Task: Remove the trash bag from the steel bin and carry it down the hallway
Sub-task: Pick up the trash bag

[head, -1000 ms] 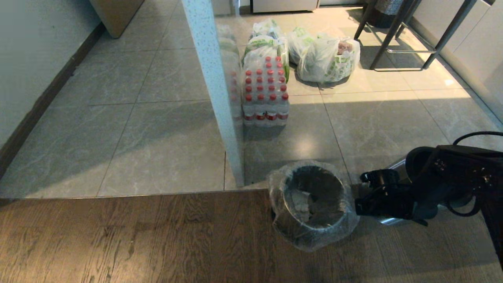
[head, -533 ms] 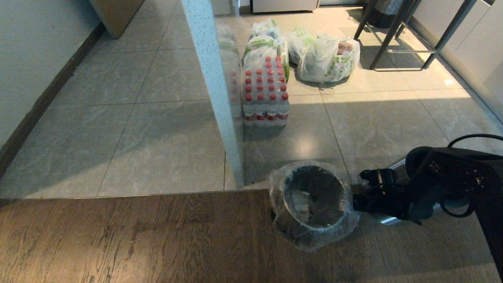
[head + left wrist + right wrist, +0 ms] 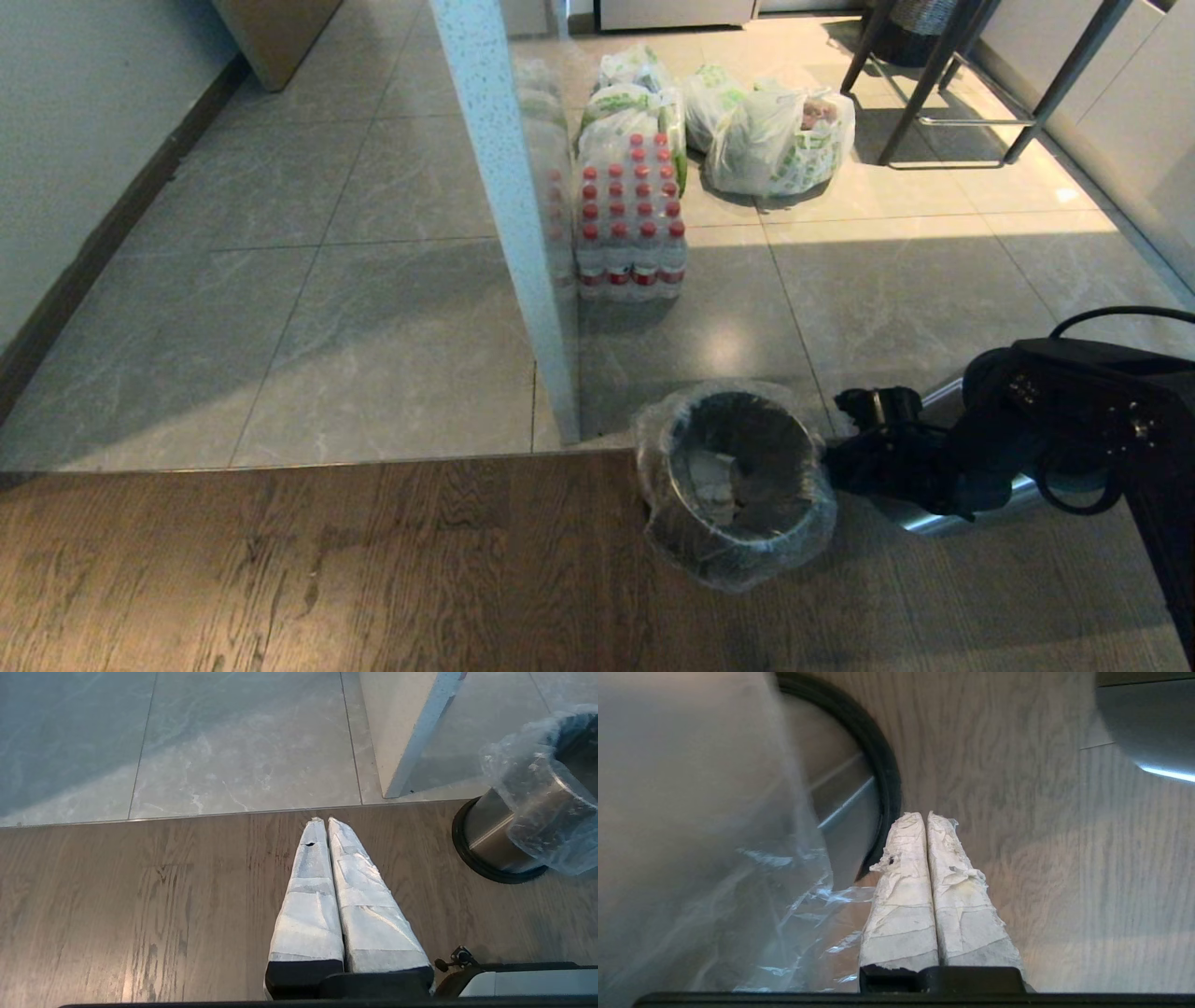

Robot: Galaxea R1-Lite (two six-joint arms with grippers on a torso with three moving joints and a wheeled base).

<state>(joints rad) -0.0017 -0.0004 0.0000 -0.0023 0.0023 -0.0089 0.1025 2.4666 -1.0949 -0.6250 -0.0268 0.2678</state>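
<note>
Right at the wood-to-tile seam: steel bin (image 3: 738, 485) lined with trash bag (image 3: 747, 569), plastic draped over rim. Pillar (image 3: 509, 215) close behind-left, second steel cylinder (image 3: 934, 518) just right. Open wood floor (image 3: 327, 560) left. Right gripper (image 3: 927, 816) pressed shut, empty, beside bag skirt. Left gripper (image 3: 322, 821) shut, parked over wood.

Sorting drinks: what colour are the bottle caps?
Red, on the bottle pack; clearest in the head view.
</note>
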